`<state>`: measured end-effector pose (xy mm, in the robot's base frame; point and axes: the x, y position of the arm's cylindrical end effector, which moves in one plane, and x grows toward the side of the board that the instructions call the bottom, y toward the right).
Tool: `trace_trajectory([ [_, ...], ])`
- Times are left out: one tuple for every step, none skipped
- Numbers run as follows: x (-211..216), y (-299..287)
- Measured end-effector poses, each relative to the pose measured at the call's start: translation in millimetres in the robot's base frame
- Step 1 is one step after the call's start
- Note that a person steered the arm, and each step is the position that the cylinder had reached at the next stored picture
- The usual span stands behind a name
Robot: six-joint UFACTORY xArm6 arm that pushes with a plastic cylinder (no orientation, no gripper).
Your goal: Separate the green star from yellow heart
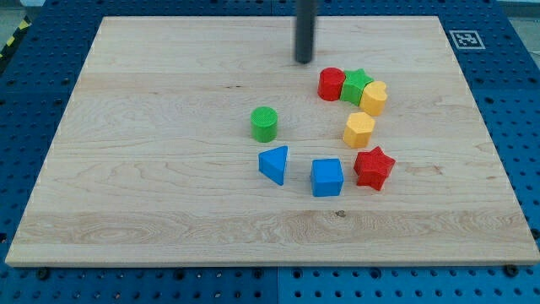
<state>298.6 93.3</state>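
Observation:
The green star (356, 86) sits right of the board's centre, near the view's top. It touches the yellow heart (375, 98) on its right and a red cylinder (331, 84) on its left. My tip (304, 61) is the lower end of the dark rod. It stands up and to the left of the red cylinder, a short gap away, touching no block.
A yellow hexagon (359, 129) lies below the heart. A red star (374, 167), a blue cube (326, 177) and a blue triangle (274, 164) lie lower down. A green cylinder (264, 123) stands to the left. The wooden board (152, 169) rests on a blue perforated table.

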Motion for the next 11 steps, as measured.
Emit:
trace_trajectory([
  [8.5,78.5],
  [39.7,98.7],
  [50.8,98.5],
  [52.5,89.3],
  [52.5,68.6],
  [52.5,42.2],
  [52.5,19.1],
  [56.6,14.5],
  [56.7,6.0],
  [45.3,8.4],
  [33.0,5.6],
])
